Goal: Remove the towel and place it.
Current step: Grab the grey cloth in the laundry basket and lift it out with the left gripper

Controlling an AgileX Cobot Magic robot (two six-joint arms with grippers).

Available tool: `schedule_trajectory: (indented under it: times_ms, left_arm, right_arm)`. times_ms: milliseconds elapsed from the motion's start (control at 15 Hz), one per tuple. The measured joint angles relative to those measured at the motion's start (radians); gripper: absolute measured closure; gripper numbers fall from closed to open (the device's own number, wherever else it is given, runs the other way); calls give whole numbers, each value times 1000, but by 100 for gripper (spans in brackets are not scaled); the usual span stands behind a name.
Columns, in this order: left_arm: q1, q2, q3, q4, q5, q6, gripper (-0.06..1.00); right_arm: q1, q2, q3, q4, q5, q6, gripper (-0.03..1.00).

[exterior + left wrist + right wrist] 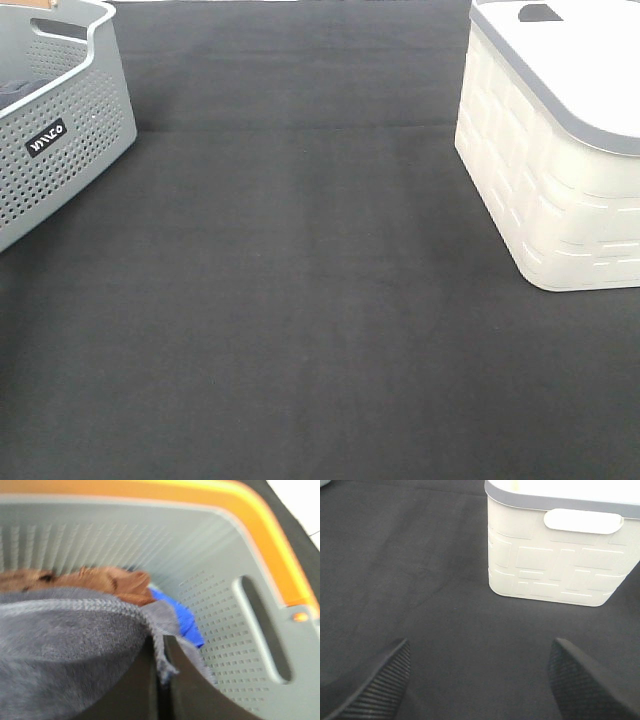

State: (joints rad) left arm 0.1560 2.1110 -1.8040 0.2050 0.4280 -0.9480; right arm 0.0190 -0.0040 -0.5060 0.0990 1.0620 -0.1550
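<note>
You are looking at two baskets: one grey perforated basket (70, 150) and one white basket (540, 190) with a grey rim. One black label (45, 137) is showing on the grey one. Inside it, the left wrist view is giving you three cloths: one greyish-lavender towel (60, 650), one brown cloth (115, 582) and one blue cloth (186, 621). One black mat (300, 300) is lying under both baskets. You are also seeing two grippers, the left gripper (159, 650) and the right gripper (480, 642), each showing two fingers.
</note>
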Motion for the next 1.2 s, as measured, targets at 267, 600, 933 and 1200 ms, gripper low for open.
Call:
schedule_trajectory:
  times_ms: [267, 600, 933, 1200]
  left_arm:
    - [0, -96, 0, 0, -6, 41, 94]
    - [0, -215, 0, 2, -55, 45, 94]
    - [-26, -337, 0, 22, -172, 46, 94]
    - [-111, -418, -5, 96, -304, 69, 94]
  right_arm:
    - [0, 0, 0, 0, 0, 0, 22]
    - [0, 0, 0, 0, 0, 0, 22]
    - [0, 0, 0, 0, 0, 0, 22]
    - [0, 0, 0, -1, 0, 0, 22]
